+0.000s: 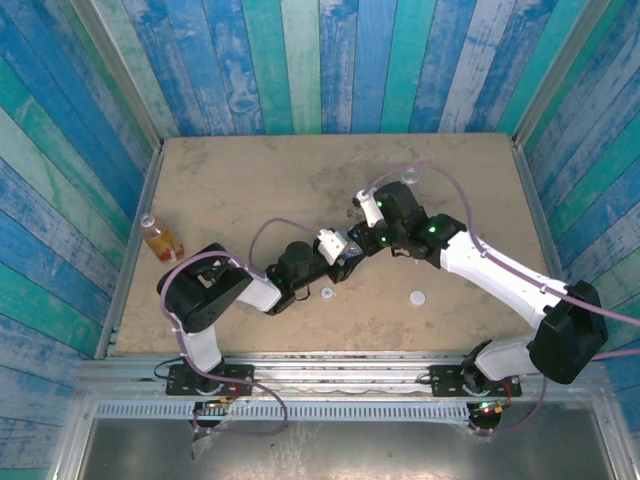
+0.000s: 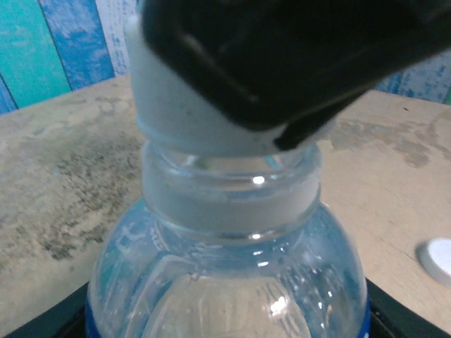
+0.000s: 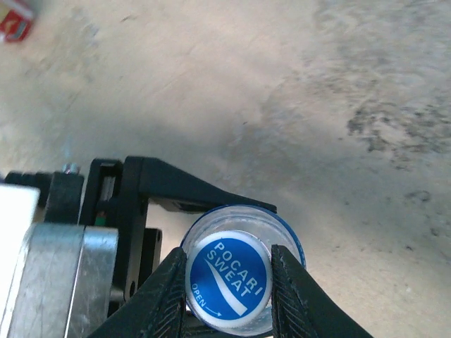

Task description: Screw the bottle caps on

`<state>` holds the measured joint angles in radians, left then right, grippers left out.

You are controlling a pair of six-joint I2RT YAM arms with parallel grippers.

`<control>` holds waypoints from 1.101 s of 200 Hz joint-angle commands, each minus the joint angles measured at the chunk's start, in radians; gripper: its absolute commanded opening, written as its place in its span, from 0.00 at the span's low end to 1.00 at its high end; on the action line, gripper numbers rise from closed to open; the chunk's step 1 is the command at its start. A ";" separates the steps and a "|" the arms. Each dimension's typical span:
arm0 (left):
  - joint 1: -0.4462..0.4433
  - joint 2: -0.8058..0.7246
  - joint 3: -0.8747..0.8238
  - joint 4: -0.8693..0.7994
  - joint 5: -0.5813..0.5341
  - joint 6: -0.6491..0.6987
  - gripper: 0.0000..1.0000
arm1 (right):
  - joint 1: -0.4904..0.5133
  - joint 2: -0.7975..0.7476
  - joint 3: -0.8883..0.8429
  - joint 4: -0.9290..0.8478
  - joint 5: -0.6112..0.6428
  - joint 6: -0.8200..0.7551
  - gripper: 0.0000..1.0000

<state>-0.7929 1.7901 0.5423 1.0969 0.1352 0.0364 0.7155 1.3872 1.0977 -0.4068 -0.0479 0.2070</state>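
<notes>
1. The right pincer (image 3: 229, 262) is narrowed onto the blue cap (image 3: 227, 285). Its two dark fingers (image 3: 163, 296) press the cap's rim from opposite sides, and the printed top faces the wrist camera.
2. The cap sits on the neck of the blue-labelled bottle (image 2: 225, 282), directly beneath this pincer. Whether it is threaded down cannot be told.
3. The left pincer (image 1: 343, 256) is closed around that bottle's body, below the cap. Its black fingers (image 2: 42, 320) show at both lower sides of the bottle.
4. In the left wrist view, the right pincer's black finger covers the cap's top and hides part of its pale skirt.
5. The left pincer's black frame stands just beside the right pincer's fingers, crowding the bottle's neck from one side.
6. Two white caps lie loose on the table (image 1: 250, 180). One (image 1: 328, 293) is just nearside of the left pincer, the other (image 1: 418, 297) nearside of the right pincer, apart from it.
7. The orange bottle (image 1: 160, 241) stands well away from both pincers, behind the left arm by the wall (image 1: 120, 200).
8. A small pale round thing (image 1: 410, 177), too small to identify, lies beyond the right pincer under a looping cable (image 1: 440, 172).
</notes>
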 commanded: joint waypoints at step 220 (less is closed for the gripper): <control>-0.015 -0.461 -0.018 -0.386 0.472 0.091 0.00 | -0.070 -0.334 0.036 -0.232 -0.479 -0.534 0.54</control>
<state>-0.8089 1.4017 0.5205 0.7689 0.4805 0.0994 0.6476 1.0271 1.0931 -0.5415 -0.4274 -0.2096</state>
